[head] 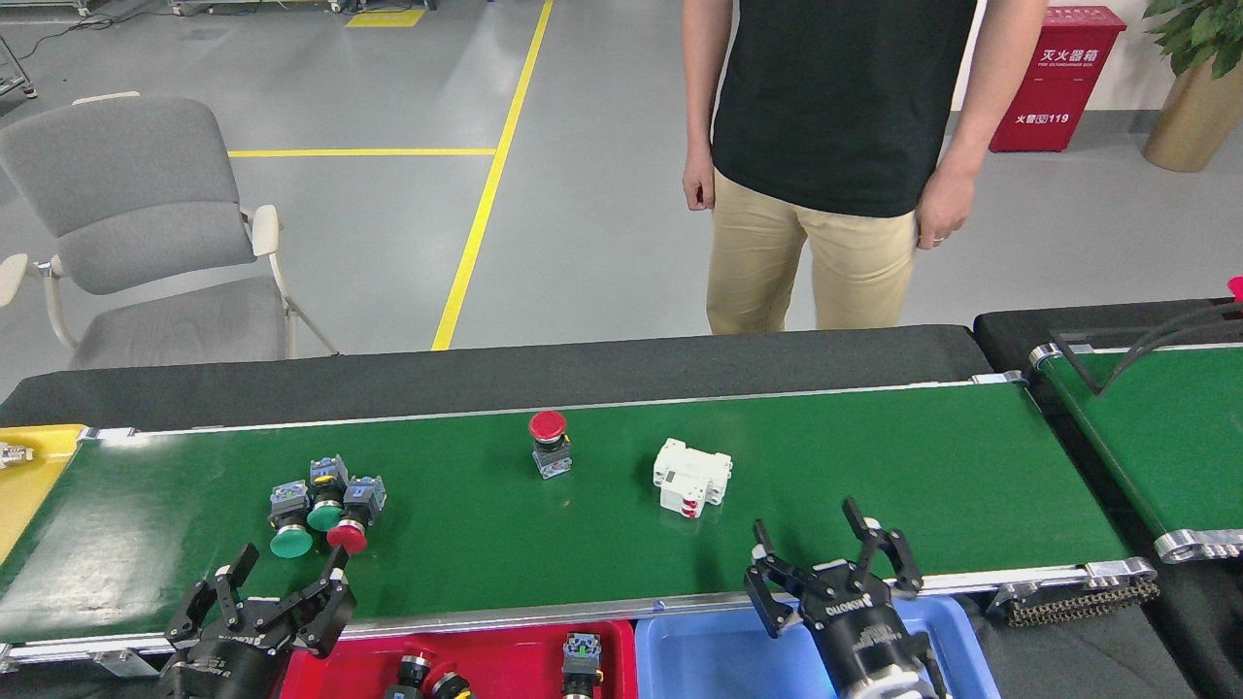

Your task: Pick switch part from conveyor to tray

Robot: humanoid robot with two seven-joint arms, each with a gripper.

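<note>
Switch parts lay on the glossy dark-green conveyor [874, 466]: a white plastic breaker [690, 477] at centre, a red mushroom-head pushbutton [550, 443] at nine o'clock. Both grippers, left [274, 582] and right [830, 546], had fingers released, empty.

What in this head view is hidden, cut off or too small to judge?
- Red tray: its near part is cut off by the bottom edge, so its full contents are unknown.
- Blue tray: partly covered by the right gripper and cut by the bottom edge.
- Yellow tray: cut off by the left edge.
- White switch part: its markings are too small to read.
- Person: cut off above the chest by the top edge.
</note>
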